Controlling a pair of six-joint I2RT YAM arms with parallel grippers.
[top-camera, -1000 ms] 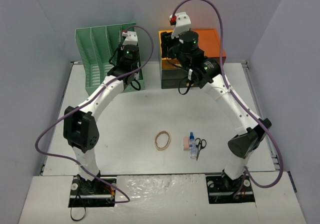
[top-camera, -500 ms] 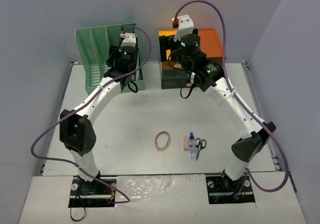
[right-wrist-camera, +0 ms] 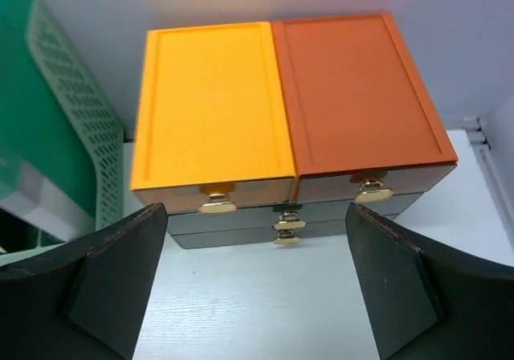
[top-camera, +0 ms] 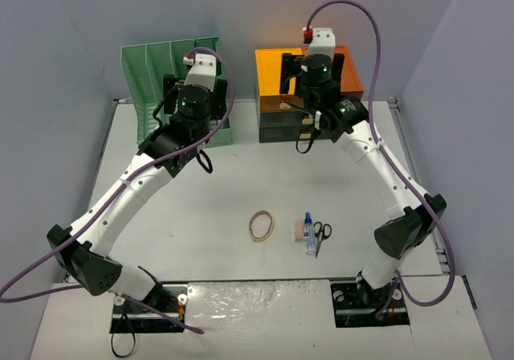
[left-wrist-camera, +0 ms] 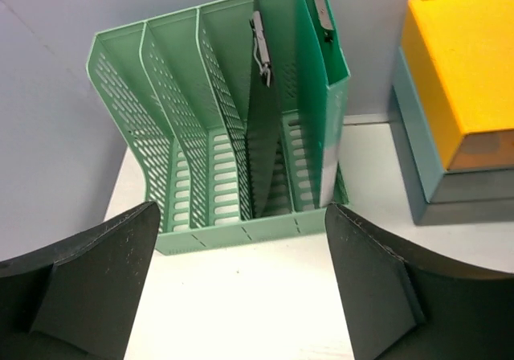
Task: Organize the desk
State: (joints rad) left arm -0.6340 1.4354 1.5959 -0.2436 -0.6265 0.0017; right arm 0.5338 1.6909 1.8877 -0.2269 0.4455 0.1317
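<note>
The desk (top-camera: pixel 241 175) is a white tabletop. My left gripper (top-camera: pixel 191 96) hovers in front of the green file rack (top-camera: pixel 165 87) at the back left. Its jaws (left-wrist-camera: pixel 242 211) stand open with nothing between them. A thin dark green board with a metal clip (left-wrist-camera: pixel 261 111) stands in one of the rack's (left-wrist-camera: pixel 185 135) slots. My right gripper (top-camera: pixel 313 83) hangs in front of the orange drawer cabinet (top-camera: pixel 273 71). It is open (right-wrist-camera: pixel 257 211) and empty, facing the cabinet's (right-wrist-camera: pixel 281 103) brass knobs (right-wrist-camera: pixel 217 205).
Near the front of the desk lie a roll of tape, a pink eraser (top-camera: pixel 299 230), a small blue-capped bottle (top-camera: pixel 309 233) and black scissors (top-camera: pixel 321 235). Grey walls close in the back and both sides. Metal rails (top-camera: pixel 414 167) run along the desk's edges.
The left gripper has opened and drawn back from the rack, its elbow swinging low to the left. The right gripper has opened wider and shifted right in front of the cabinet.
</note>
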